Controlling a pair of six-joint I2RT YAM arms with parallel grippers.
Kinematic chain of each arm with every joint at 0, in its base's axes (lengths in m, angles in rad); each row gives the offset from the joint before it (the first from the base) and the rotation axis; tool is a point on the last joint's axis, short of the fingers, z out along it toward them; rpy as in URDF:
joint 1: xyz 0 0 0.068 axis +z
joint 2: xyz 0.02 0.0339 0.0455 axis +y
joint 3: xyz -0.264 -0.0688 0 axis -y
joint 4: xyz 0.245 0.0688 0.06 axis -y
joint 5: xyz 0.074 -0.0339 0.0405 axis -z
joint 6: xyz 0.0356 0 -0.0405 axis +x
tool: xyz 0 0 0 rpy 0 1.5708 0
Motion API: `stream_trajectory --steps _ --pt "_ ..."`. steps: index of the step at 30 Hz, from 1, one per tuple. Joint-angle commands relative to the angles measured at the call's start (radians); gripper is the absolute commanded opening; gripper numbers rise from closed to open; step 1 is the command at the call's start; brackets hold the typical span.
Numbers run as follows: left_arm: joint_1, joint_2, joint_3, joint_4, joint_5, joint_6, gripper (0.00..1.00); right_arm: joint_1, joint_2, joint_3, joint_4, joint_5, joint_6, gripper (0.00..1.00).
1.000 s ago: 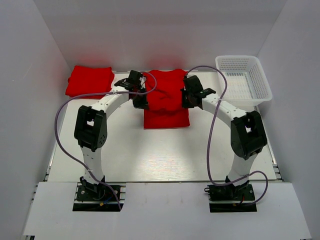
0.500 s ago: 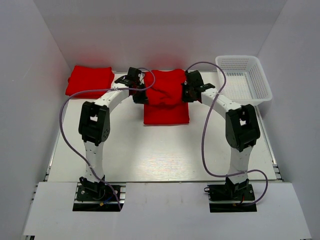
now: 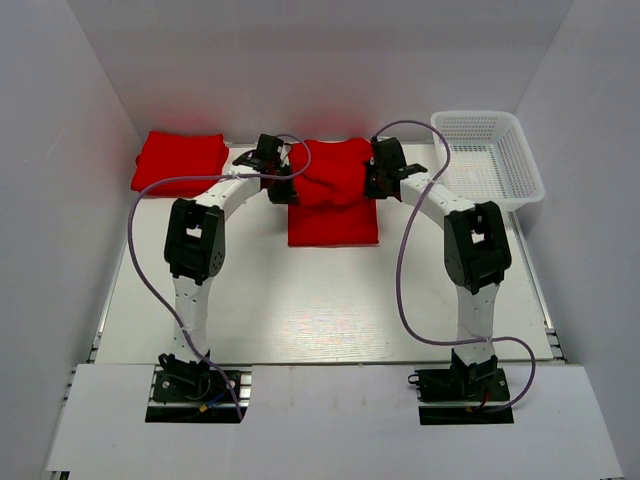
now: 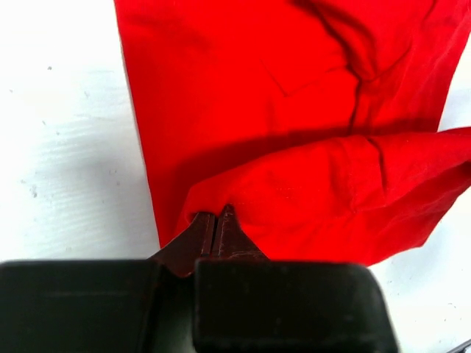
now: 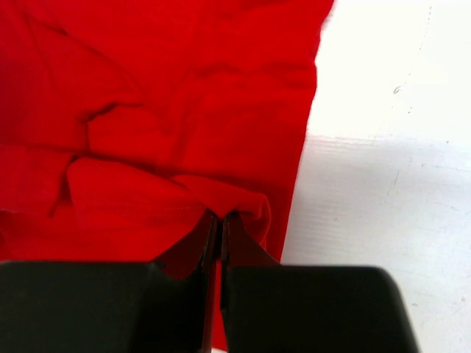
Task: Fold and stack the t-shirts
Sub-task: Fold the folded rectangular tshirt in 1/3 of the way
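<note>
Left gripper (image 4: 215,223): clamped on the left edge of the shirt (image 3: 333,225), fold raised.
Right gripper (image 5: 220,220): clamped on the shirt's right edge.
Shirt: just left of the basket (image 3: 487,158).
Folded shirt (image 3: 179,160): far left of the basket.

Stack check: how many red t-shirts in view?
2. A folded t-shirt at the far left; the centre t-shirt pinched by left gripper and right gripper. The folded one may hide more.
</note>
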Motion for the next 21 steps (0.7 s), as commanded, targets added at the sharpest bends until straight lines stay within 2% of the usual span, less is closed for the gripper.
stream_trajectory --steps 1,7,9,10,11,12,13,17,19,21 --pt "0.007 -0.004 0.048 0.020 0.005 0.004 0.00 -0.018 0.028 0.052 0.049 0.027 -0.032 0.00" --pt "0.007 0.005 0.091 -0.009 -0.055 0.004 0.00 -0.030 0.057 0.090 0.058 0.004 -0.043 0.00" --pt "0.016 0.005 0.117 -0.020 -0.080 0.004 0.45 -0.034 0.066 0.113 0.054 -0.016 -0.057 0.03" --pt "0.016 0.005 0.132 -0.020 -0.090 0.004 0.69 -0.033 0.069 0.133 0.048 -0.024 -0.054 0.13" --pt "0.016 0.005 0.152 -0.050 -0.109 0.004 0.99 -0.038 0.069 0.141 0.031 -0.042 -0.055 0.44" --pt "0.016 0.005 0.161 -0.066 -0.118 -0.006 1.00 -0.038 0.068 0.151 0.022 -0.053 -0.064 0.69" --pt "0.016 -0.008 0.161 -0.081 -0.129 -0.006 1.00 -0.038 0.051 0.167 0.016 -0.044 -0.071 0.90" --pt "0.025 -0.091 0.146 -0.113 -0.161 -0.006 1.00 -0.034 -0.024 0.142 -0.006 -0.084 -0.080 0.91" --pt "0.025 -0.168 0.094 -0.113 -0.172 -0.006 1.00 -0.031 -0.078 0.075 0.003 -0.078 -0.080 0.91" --pt "0.025 -0.226 0.016 -0.094 -0.172 0.004 1.00 -0.028 -0.153 0.009 0.008 -0.145 -0.085 0.91"
